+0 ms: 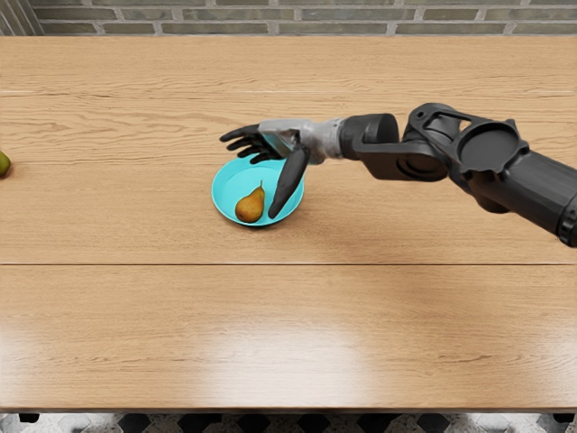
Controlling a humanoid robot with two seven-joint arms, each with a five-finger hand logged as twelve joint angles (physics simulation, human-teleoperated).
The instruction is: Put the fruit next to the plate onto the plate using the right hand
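The right hand point(275, 144) hovers over the far edge of the plate point(223, 186), its arm reaching in from the right. Its dark fingers point(242, 137) are spread and point left, holding nothing, and the thumb point(288, 180) hangs down over the plate's right side. The pear point(250, 204) lies on the plate toward its near side, stem up, just left of the thumb; whether they touch is unclear. A greenish fruit point(4, 163) shows at the left edge of the table point(288, 334), well apart from the plate.
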